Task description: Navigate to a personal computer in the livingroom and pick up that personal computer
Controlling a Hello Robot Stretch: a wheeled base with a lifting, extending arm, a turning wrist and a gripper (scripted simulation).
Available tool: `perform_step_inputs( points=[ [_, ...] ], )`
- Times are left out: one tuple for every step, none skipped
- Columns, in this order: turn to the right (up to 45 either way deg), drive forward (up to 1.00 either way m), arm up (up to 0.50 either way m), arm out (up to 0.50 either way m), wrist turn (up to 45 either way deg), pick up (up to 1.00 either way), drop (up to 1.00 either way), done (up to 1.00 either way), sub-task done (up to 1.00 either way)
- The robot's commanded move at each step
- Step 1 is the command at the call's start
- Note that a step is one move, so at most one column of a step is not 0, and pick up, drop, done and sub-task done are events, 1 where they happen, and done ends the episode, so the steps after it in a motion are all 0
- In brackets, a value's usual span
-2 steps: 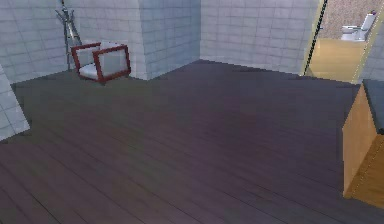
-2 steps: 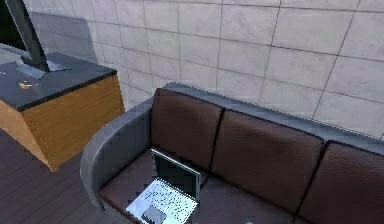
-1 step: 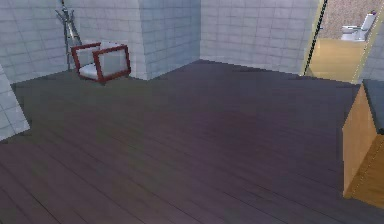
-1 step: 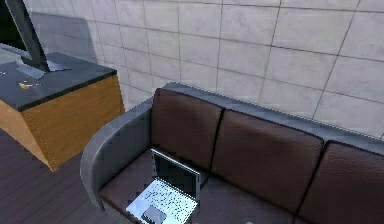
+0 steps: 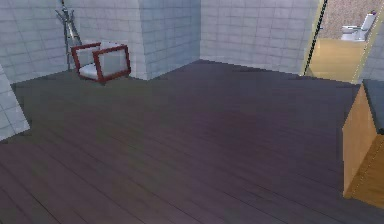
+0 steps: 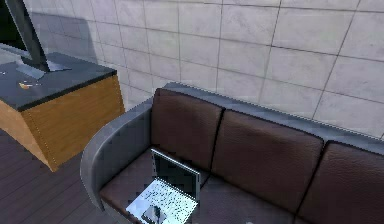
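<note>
A laptop (image 6: 168,192), grey with a dark screen and a pale keyboard, lies with its lid up on the left seat cushion of a dark brown sofa (image 6: 250,150) in the arm side view. The sofa has grey armrests and stands against a pale tiled wall. A small dark thing rests on the laptop's keyboard near its front edge.
A wooden cabinet (image 6: 60,110) with a dark top carries a television (image 6: 20,40) left of the sofa; its end shows at the forward view's right (image 5: 362,140). A red-framed chair (image 5: 100,62) and a floor lamp (image 5: 68,25) stand far left. A doorway (image 5: 340,45) opens far right. Dark plank floor (image 5: 180,140) spreads between.
</note>
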Motion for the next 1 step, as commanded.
perform_step_inputs(
  points=[
    [0.0,0.0,0.0,0.0,24.0,0.0,0.0,0.0,0.0]
  ],
)
